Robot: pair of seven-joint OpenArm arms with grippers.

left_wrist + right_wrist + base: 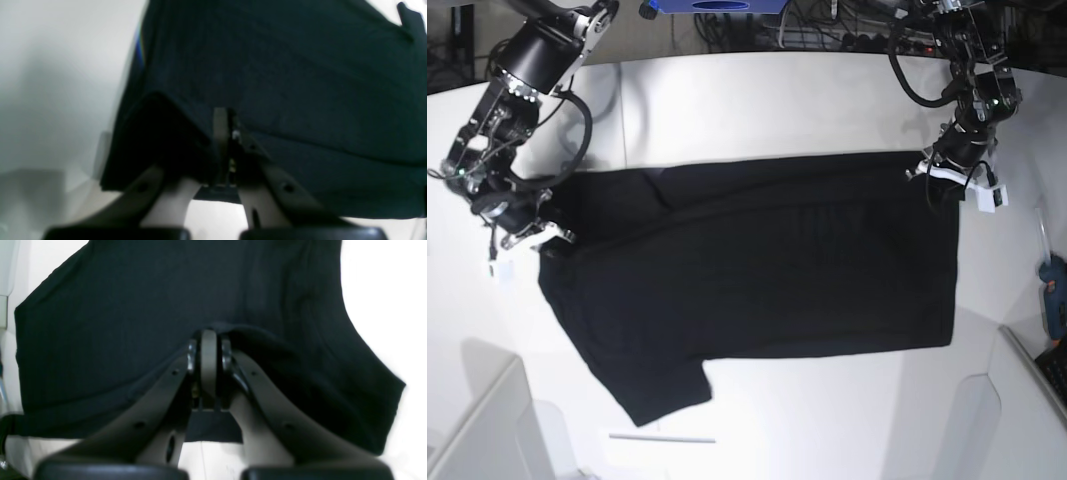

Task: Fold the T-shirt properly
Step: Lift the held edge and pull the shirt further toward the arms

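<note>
White and bare, the table (777, 90) carries a black T-shirt (767, 270) spread nearly flat across its middle, one sleeve reaching toward the near edge at the lower left of the base view. Going left to right in that view: the right hand (545, 236) is down at the shirt's left edge, its arm bent in from the upper left corner with the wrist tipped toward the cloth. Its fingers are pressed together and pinching the fabric edge; in its wrist view the right hand (208, 340) has dark cloth bunched just ahead of and beside its tips. Across the full width of the shirt, the left hand (930, 168) sits at the shirt's upper right corner, its arm hanging in from the top right, wrist angled downward. It too is pressed together on the hem; the left hand (225, 115) shows a doubled layer of cloth draped just beside its tips. The step appears to be a two-handed lift of one long edge to carry it over. To do it well, both hands should probably rise together and travel evenly, keeping the cloth between them taut so no wrinkle forms, then lay the edge down square on the opposite edge before letting go.
</note>
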